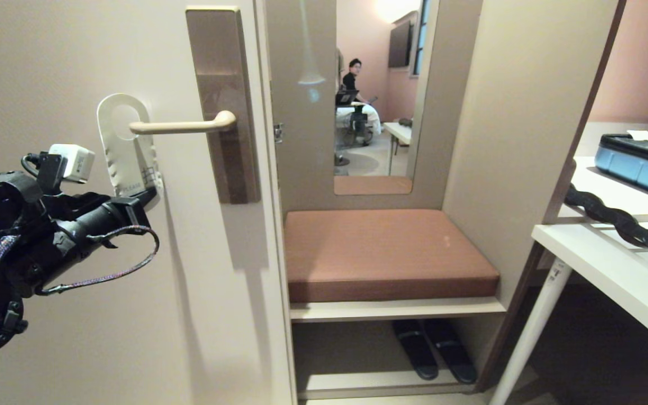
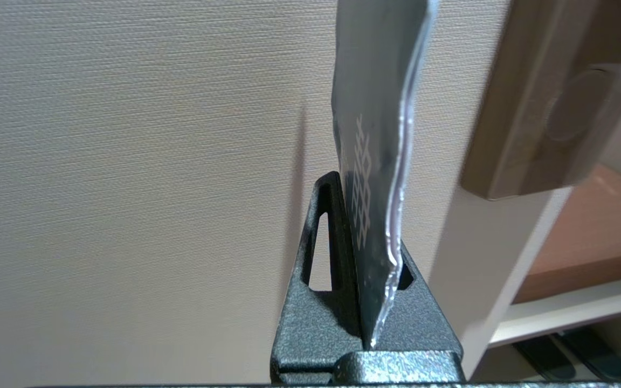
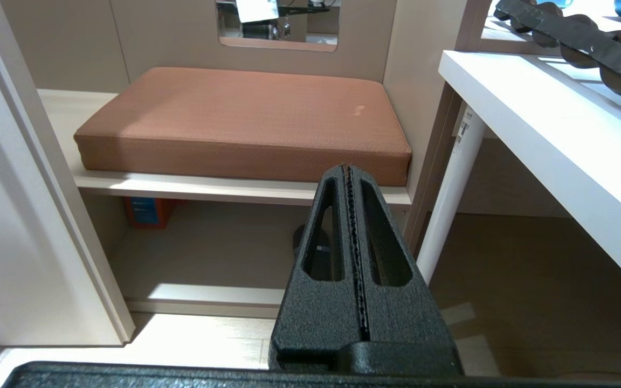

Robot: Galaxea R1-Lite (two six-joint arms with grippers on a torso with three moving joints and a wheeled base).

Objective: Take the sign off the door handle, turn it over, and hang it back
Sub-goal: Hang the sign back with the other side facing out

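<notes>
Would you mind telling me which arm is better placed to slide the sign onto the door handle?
The left. Its pincer is shut on the sign's lower edge while the sign is held up at the tip of the door handle. The right pincer is shut, empty, down by the cushioned bench.

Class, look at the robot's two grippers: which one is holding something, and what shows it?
The left gripper, shut on the sign's bottom edge by the door handle; the right gripper is shut on nothing.
</notes>
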